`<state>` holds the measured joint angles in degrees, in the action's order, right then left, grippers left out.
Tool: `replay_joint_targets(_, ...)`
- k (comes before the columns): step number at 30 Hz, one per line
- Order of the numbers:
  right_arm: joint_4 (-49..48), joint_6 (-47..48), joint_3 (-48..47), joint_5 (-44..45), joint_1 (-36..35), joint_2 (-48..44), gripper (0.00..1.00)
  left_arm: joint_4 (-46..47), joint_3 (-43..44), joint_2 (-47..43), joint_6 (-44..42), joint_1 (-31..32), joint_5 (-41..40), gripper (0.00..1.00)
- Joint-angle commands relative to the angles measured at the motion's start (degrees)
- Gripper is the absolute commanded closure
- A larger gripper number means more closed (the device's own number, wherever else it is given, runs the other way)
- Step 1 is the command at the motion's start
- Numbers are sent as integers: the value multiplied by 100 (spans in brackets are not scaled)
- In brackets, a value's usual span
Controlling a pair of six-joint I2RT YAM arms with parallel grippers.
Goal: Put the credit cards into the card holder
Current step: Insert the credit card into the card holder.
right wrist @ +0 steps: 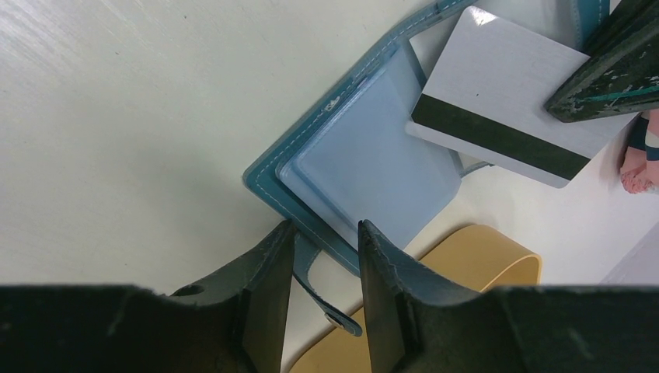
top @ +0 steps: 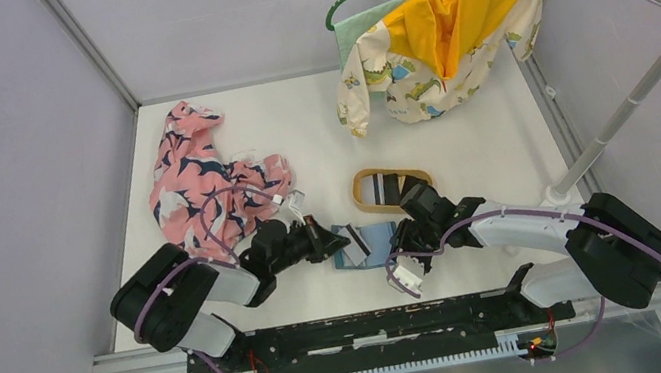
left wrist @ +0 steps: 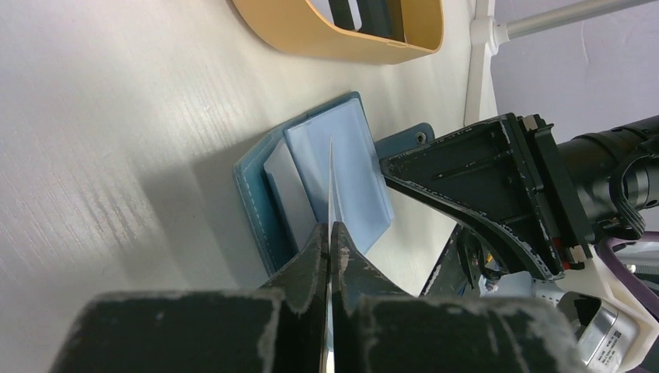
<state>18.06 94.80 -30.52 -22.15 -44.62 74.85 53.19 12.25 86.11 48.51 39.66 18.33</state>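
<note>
Holding one pale card point(right wrist: 505, 109) edge-on, the left pincer point(left wrist: 329, 233) is clamped tight. The card's long axis runs crosswise to its tips, over the opened holder point(left wrist: 342, 155), which lies just beyond and below. The left arm is therefore the feeding arm. The right pincer point(right wrist: 322, 241) stands part-open, straddling the holder's tab edge with no visible pinch. A tray point(right wrist: 474, 256) sits just beside the holder. The card shows a black stripe only; no writing is legible.
</note>
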Motion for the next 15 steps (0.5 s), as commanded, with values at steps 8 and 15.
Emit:
replay_joint_targets(8,407,29,143,168,-24,124,58,-435,185,116,97,-55,76,98)
replay_joint_targets(15,401,29,134,190,-55,131,58,-1197,522,215,-76,-54,165,98)
